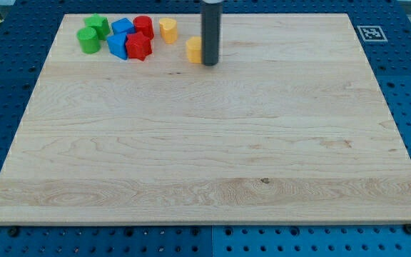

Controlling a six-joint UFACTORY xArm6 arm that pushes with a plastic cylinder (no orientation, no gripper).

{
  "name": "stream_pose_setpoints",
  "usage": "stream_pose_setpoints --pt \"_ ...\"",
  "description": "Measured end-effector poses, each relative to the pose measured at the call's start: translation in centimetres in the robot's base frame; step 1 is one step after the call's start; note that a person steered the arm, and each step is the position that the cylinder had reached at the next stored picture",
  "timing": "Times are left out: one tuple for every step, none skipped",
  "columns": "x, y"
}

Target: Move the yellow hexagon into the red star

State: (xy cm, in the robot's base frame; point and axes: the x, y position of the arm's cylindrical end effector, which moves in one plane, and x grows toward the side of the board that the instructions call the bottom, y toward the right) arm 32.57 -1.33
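Note:
A yellow hexagon block (193,50) lies near the view's top, just left of centre. My tip (210,63) stands right beside it on its right side, touching or nearly touching, and the rod hides its right edge. A red star block (139,47) lies further to the view's left, in a cluster of blocks. A gap of bare wood separates the hexagon from the star.
The cluster at the view's top left holds two green blocks (88,39) (97,26), two blue blocks (117,46) (123,28), a red cylinder (144,26) and a second yellow block (167,30). A fiducial tag (370,33) marks the board's top right corner.

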Motion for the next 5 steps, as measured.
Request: stream_pose_setpoints --pt "-0.4 0.2" --pt "-0.6 2.7" --pt "-2.6 1.4" --pt "-3.0 -3.4" --pt "-3.6 -5.1"
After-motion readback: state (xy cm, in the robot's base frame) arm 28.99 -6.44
